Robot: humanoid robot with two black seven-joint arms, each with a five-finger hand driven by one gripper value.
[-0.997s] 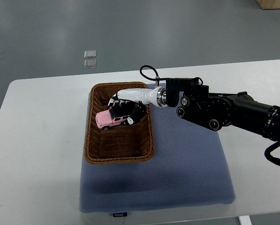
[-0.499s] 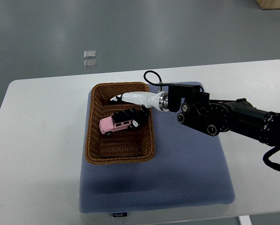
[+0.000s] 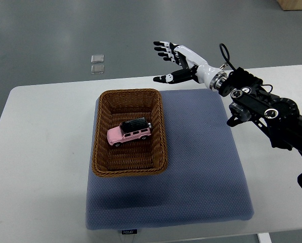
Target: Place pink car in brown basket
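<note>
From the top view, the one camera here, there is one car, one basket, one mat, one table and one robot hand in sight, the right hand. The pink car, with a dark roof, lies inside the brown woven basket, left of the frame's centre, roughly in the basket's middle and a little toward its upper half, its length running across the basket from left to right and tilted slightly. It rests on its wheels on the basket floor, apart from all four walls. The basket sits on the left part of the blue-grey mat, which covers the middle of the white table; the basket's left rim reaches about to the mat's left edge. The right arm comes in from the right edge of the frame, dark and jointed, and ends in a white hand with black fingertips in the upper middle of the frame, over the table's far edge and the grey floor beyond. Its fingers are spread wide and released, holding nothing, with the thumb pointing left below them. The car is well apart from those fingers: it lies down and to the left of them, with the basket's upper rim and a strip of white table between. On the floor in the upper left lie two small clear squares, one just above the other.
</note>
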